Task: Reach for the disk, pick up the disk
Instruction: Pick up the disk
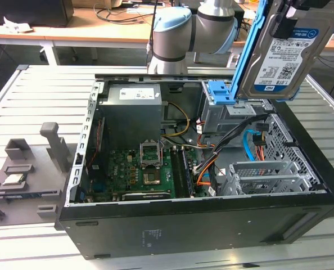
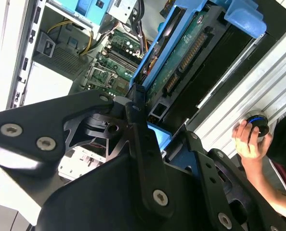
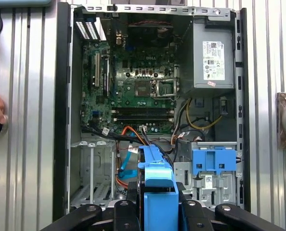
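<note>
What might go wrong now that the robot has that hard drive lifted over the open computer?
If the tool's grip slips, the disk could drop onto the drive cage or the cables right below it. Also, a person's hand rests on a knob beside the case, close to the moving arm.

Open black computer case [image 1: 212,222] — cables [image 1: 203,166] crowd its middle; grey metal drive cage [image 1: 268,174] flanks them; green motherboard [image 1: 139,169] lies unobstructed.

Silver disk [image 1: 285,53], bright blue bracket [image 1: 248,48], seemingly white-and-blue label [image 1: 288,56]
</note>
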Available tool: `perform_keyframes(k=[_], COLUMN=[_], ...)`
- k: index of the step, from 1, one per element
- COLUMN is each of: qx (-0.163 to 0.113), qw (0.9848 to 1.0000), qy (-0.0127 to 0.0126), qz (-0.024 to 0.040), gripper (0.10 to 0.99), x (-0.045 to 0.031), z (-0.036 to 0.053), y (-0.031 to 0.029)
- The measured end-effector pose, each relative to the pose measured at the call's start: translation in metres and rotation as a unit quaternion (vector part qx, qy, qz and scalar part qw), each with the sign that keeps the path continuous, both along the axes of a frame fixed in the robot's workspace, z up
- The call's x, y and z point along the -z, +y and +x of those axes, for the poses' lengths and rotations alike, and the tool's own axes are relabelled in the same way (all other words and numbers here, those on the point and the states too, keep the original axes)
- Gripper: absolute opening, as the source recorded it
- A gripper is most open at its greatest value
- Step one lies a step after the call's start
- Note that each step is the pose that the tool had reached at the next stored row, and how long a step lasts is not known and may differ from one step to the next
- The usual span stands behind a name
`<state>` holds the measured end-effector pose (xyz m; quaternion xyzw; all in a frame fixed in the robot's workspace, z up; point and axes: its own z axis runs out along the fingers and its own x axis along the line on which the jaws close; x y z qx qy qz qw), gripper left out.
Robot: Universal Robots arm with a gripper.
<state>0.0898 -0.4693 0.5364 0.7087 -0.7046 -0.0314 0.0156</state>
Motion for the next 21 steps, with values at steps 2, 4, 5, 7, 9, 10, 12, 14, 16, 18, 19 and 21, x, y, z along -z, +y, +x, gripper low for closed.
perform_keyframes(k=[2,4,5,7,9,10,12,14,16,18,19,21], qx=[0.0,0.0,0.0,0.0,0.0,0.0,0.0,0.0,0.0,0.0,0.0,0.0], qw=[1.0,1.0,1.0,1.0,1.0,1.0,1.0,1.0,1.0,1.0,1.0,1.0], qy=[0.0,0.0,0.0,0.0,0.0,0.0,0.0,0.0,0.0,0.0,0.0,0.0], qz=[0.0,0.0,0.0,0.0,0.0001,0.0,-0.0001,0.0,0.0,0.0,0.0,-0.0001], gripper=[0.365,0.365,0.365,0.365,0.365,0.365,0.365,0.365,0.365,0.365,0.365,0.365], x=[0.0009,0.0017,0.0022,0.0033,0.0045,0.0056,0.0068,0.0077,0.008,0.0083,0.0083,0.0085], z=[0.0,0.0,0.0,0.0,0.0,0.0,0.0,0.0,0.0,0.0,0.0,0.0], y=[-0.0005,-0.0009,-0.001,-0.0014,-0.0018,-0.0024,-0.0036,-0.0067,-0.0092,-0.0135,-0.0147,-0.0178])
